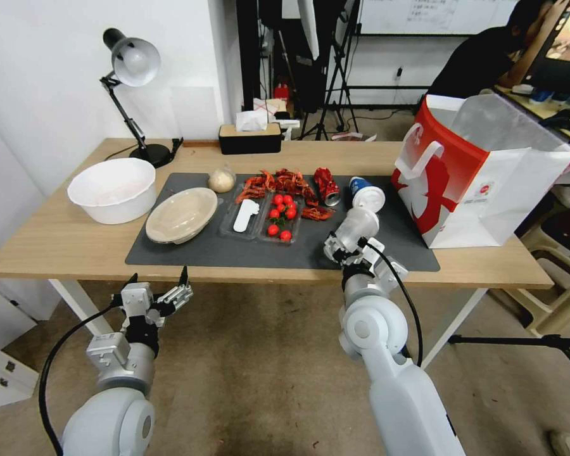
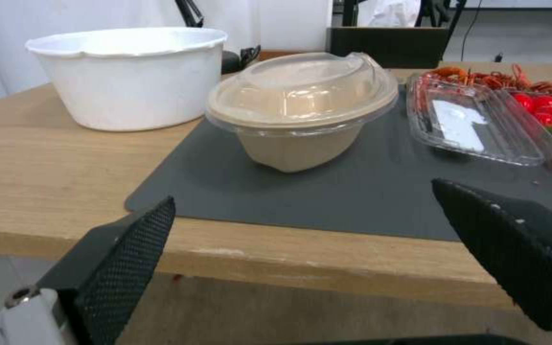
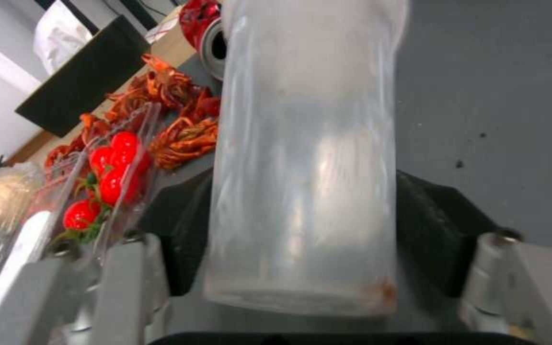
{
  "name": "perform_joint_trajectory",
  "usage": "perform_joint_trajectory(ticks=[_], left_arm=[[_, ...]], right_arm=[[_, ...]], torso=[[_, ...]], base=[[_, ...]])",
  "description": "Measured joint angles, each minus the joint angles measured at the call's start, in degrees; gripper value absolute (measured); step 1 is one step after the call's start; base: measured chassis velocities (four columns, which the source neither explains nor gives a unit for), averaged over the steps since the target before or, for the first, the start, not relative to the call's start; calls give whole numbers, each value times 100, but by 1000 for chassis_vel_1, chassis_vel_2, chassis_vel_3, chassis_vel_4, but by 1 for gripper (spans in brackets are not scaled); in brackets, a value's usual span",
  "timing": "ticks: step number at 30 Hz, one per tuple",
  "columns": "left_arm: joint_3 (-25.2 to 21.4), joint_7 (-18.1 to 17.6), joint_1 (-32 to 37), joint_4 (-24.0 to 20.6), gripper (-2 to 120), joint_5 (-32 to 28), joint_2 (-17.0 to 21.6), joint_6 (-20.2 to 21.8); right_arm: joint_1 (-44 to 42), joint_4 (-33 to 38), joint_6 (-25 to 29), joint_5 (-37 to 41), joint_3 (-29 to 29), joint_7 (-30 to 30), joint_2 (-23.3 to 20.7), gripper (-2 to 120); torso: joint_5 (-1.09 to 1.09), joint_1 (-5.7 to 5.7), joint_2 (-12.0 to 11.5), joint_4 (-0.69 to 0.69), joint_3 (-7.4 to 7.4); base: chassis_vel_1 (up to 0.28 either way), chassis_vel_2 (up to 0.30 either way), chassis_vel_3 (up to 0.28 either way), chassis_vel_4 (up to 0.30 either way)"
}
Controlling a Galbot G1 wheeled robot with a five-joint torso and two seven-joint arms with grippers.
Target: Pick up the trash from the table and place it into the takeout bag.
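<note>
My right gripper (image 1: 341, 246) is shut on the clear plastic cup (image 1: 358, 227), which tilts over the dark mat (image 1: 234, 250) near the table's front edge. In the right wrist view the cup (image 3: 304, 167) sits between the black pads (image 3: 439, 225). Just beyond it lie the blue cup with white lid (image 1: 366, 193) and the crushed red can (image 1: 326, 185). The beige bowl (image 1: 182, 215) and the small bag with a beige lump (image 1: 221, 180) rest on the mat's left part. The takeout bag (image 1: 481, 177) stands open at the right. My left gripper (image 1: 158, 284) hangs open above table height at the front edge, facing the bowl (image 2: 302, 110).
A clear tray (image 1: 278, 212) of tomatoes with crayfish shells behind it lies mid-mat. A white tub (image 1: 113, 189) and a desk lamp (image 1: 132, 63) stand at the left, a black tissue box (image 1: 249, 138) at the back. A stool (image 1: 557, 253) is beside the table's right end.
</note>
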Motion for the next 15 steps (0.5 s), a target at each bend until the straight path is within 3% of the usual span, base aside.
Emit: perform_joint_trajectory(ticks=[7,15], left_arm=[[28,0,1,26,100,13,2,-40],[42,0,13,23,100,18,4,-43]], right_arm=[[-66,65,0,-9,62,-4,-19,46],[-212,351,145,-21,166,-328,-91,43]], torso=[[0,0,0,1,0],[1,0,0,0,1]], base=[[0,0,0,0],[0,0,0,0]])
